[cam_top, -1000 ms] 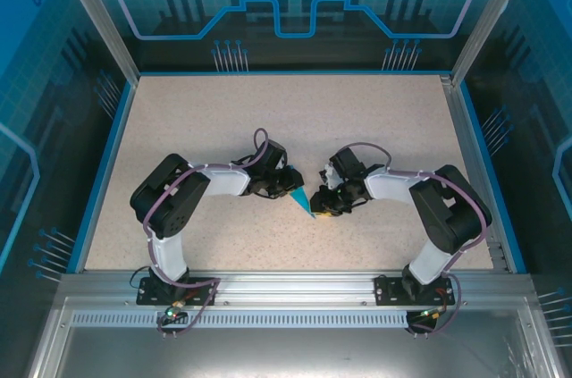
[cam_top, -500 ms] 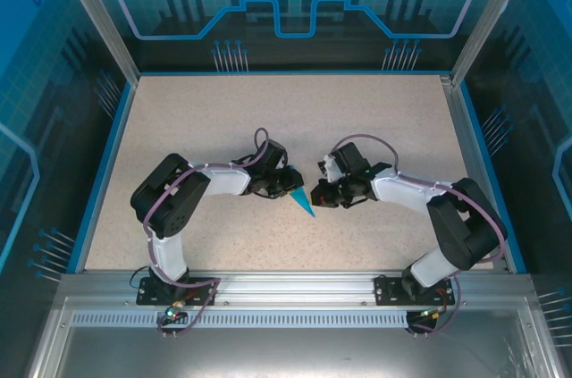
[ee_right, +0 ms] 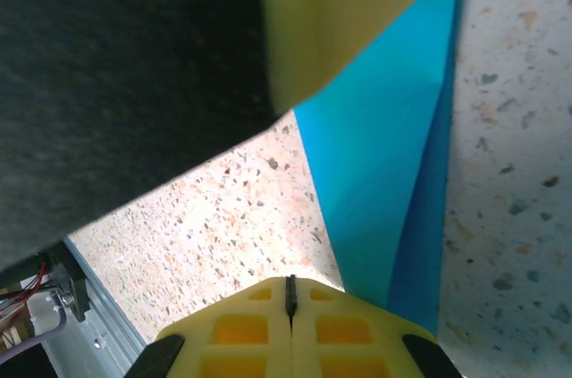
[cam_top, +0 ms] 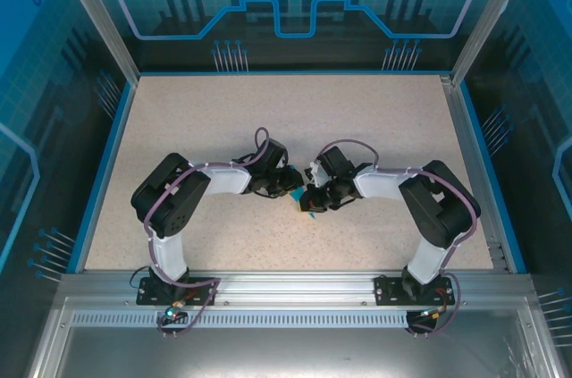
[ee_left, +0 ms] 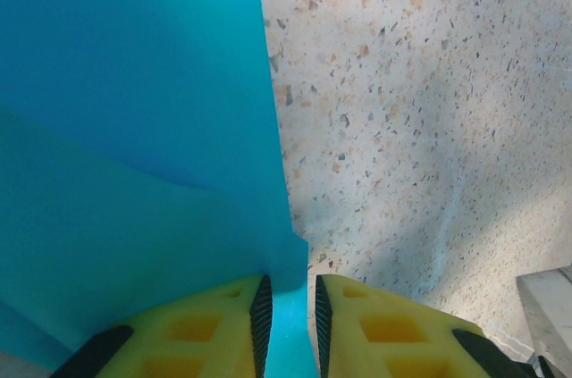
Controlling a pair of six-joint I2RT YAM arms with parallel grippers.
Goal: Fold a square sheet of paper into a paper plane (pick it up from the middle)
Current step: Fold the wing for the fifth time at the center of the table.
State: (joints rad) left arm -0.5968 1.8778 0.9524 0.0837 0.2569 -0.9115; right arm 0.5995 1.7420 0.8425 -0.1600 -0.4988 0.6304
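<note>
The bright cyan paper plane [ee_left: 134,155], a folded sheet with a crease, lies flat on the speckled table. In the top view just a sliver of it [cam_top: 308,206] shows between the two grippers. My left gripper [ee_left: 289,284] stands over its edge, jaws a narrow gap apart, with paper lying beneath that gap. In the top view the left gripper [cam_top: 291,187] nearly touches the right gripper [cam_top: 312,200]. My right gripper [ee_right: 289,281] is shut, pads together with nothing between them, its tip at the paper's [ee_right: 384,172] left edge.
The left gripper's yellow finger [ee_right: 344,21] and dark body [ee_right: 116,74] are close beside the right gripper. The speckled table [cam_top: 206,119] stretches out all around. Blue rails [cam_top: 98,172] and enclosure walls border it.
The right gripper has shut and swung left over the paper, up against the left gripper, covering most of the plane. The left arm has held still.
</note>
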